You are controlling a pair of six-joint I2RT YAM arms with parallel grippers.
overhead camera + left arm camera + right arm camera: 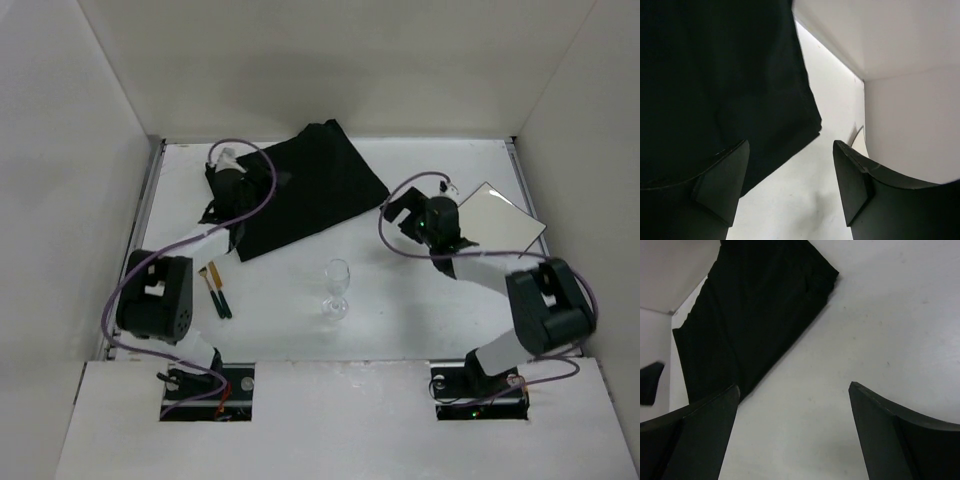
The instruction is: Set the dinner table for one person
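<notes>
Plainly, no lifting the dinner table (pixel 400 320) itself: rigid, heavy, fixed in place, spreading matte white under both arms from near edge to far edge. Serves only as the surface to lay things on. Looks smooth, so expect light pieces to skid if nudged.

Left gripper (pixel 790 150): parted wide, holding nothing, hovering above the black placemat (pixel 300 185), both fingers over cloth. Right gripper (pixel 794 387): likewise spread and empty, above bare tabletop between the placemat's right corner and the white plate (pixel 497 218).

As for the pieces to be arranged:
- **Placemat:** treat as soft, limp cloth, lying skewed. Pinch at a corner or hem and drag flat rather than lift from the middle.
- **Wine glass (pixel 337 290):** stands upright mid-table. Treat as light, slick, fragile and top-heavy. Take at the stem or low on the bowl, gently.
- **Plate:** probably stiff and slippery, and lies low at the right. Calls for a grip on the rim.
- **Cutlery (pixel 216 290):** thin and low, well left of the glass. Cannot tell which pieces exactly. Pinch across the handles.
</notes>
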